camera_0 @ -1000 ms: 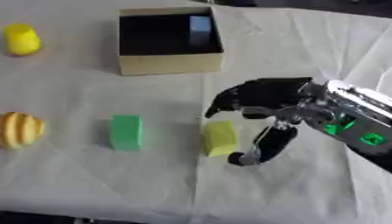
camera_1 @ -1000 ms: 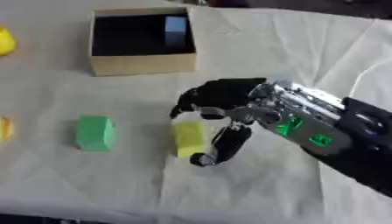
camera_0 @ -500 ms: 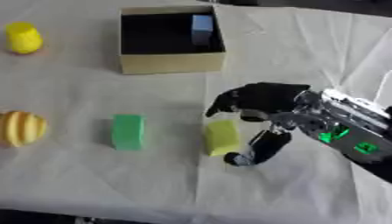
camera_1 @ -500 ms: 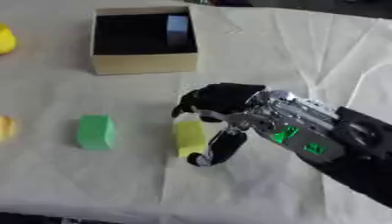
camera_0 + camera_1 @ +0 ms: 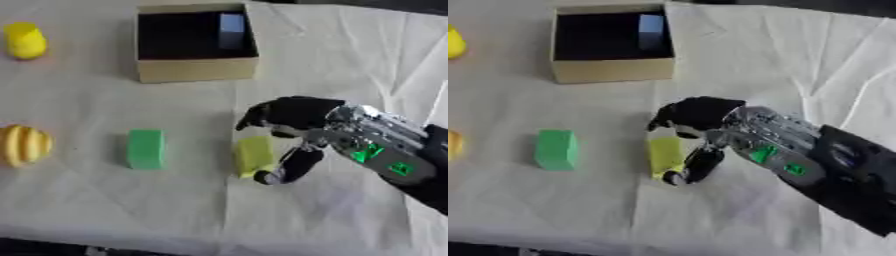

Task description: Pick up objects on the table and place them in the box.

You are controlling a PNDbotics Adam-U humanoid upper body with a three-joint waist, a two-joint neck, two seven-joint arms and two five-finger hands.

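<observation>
The table (image 5: 350,45) was covered with a pale, creased cloth and took up nearly the whole view. Your right arm (image 5: 394,160) entered from the right side, black with a silver casing showing green markings. The box (image 5: 197,75) — tan walls, dark interior — stood at the far centre, open at the top, with a small pale blue object (image 5: 232,30) against its right inner wall.

Your right hand (image 5: 293,115) was positioned over the yellow-green block (image 5: 254,155), which lay on the cloth near the centre, well apart from the box. The fingers were curved down over the block's far end and the thumb (image 5: 293,165) ran down along its right side, tip at the near corner. Whether the grip had closed on the block could not be determined; it appeared to rest on the cloth.

A green block (image 5: 145,148) lay just to the left of the yellow-green one, not touching it. A ribbed yellow-orange object (image 5: 22,145) sat at the left edge, and a yellow object (image 5: 24,40) — rounded, upright — stood at the far left corner. Your left hand showed in neither view.
</observation>
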